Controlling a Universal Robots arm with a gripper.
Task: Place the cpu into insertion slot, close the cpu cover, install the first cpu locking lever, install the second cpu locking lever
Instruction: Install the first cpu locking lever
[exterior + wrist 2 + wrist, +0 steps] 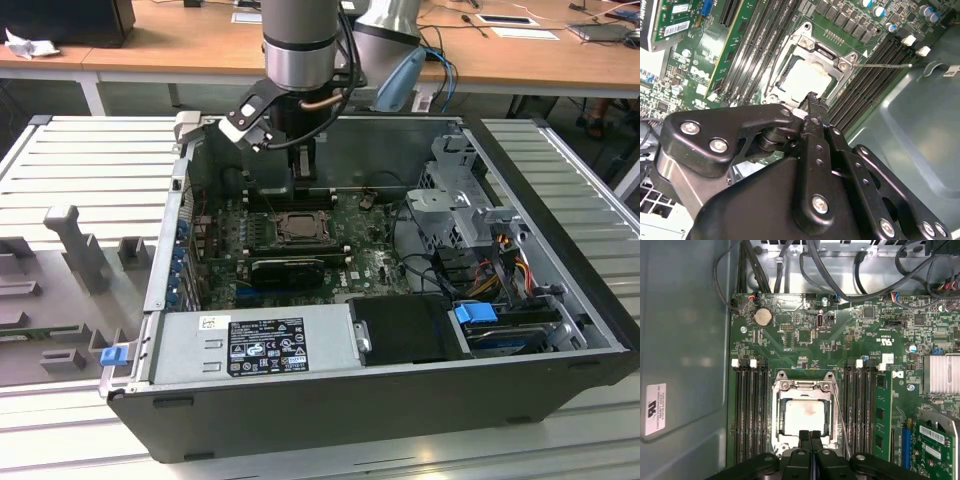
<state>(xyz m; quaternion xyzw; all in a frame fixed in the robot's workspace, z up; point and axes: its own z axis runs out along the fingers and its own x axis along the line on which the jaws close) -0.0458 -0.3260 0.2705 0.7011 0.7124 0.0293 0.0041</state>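
The insertion slot [298, 228] sits mid-board inside the open computer case. The cpu [802, 417], pale silver, lies in it in both wrist views [807, 77]. The cpu cover [802, 386], a metal frame, lies flat around the chip [815, 47]. A thin wire locking lever [840, 422] runs along one side of the socket and stands off from it [885, 65]. My gripper [810, 436] hangs just over the socket's edge, its black fingers pressed together with nothing between them [812, 97]. In the exterior view the gripper [300, 175] reaches down into the case behind the socket.
Long black memory slots [751, 410] flank the socket on both sides. A green card [883, 415] stands beside them. Cables [840, 280] hang over the far edge of the board. The case walls [500, 180], drive cage [460, 200] and power supply [255, 345] hem the board in.
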